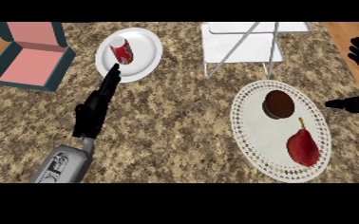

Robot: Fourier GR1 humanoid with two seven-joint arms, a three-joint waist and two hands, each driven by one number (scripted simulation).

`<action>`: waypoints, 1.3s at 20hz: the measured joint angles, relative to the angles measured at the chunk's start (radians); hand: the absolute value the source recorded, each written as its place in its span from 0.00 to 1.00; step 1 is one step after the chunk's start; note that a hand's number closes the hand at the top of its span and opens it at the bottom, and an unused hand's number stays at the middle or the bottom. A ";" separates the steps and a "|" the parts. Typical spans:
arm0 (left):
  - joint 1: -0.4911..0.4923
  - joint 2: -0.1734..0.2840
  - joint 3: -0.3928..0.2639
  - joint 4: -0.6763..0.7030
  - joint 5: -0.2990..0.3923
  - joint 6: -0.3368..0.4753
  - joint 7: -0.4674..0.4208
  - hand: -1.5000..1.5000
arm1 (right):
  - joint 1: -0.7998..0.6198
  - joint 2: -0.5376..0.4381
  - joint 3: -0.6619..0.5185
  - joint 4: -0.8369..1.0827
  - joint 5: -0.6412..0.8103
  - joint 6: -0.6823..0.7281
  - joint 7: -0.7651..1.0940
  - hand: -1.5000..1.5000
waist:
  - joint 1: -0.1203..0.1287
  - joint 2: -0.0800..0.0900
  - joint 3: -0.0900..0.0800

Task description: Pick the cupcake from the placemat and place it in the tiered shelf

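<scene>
Cupcake (278, 104) upright on the lacy white placemat (252, 123), beside a red pear (304, 147), just below the white tiered shelf (242, 45). Left hand (107, 88) stretched straight toward the plate (144, 52) holding a red can (122, 50), fingers pressed together, pinching nothing. Right hand (344, 103) at the right edge near the placemat, fingers extended.
</scene>
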 measured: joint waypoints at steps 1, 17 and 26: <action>0.003 0.002 0.006 0.011 0.001 -0.005 -0.011 0.50 | -0.003 -0.017 0.017 -0.019 0.016 0.012 0.029 0.00 | -0.002 0.000 0.000; 0.044 0.000 0.046 -0.016 -0.021 -0.054 -0.017 0.50 | 0.002 -0.108 0.221 -0.438 0.232 0.170 0.518 0.00 | -0.006 -0.002 0.000; 0.050 -0.042 0.077 -0.062 -0.075 -0.078 0.040 0.50 | 0.092 -0.016 0.155 -0.639 0.316 0.193 0.649 0.00 | -0.004 0.000 0.001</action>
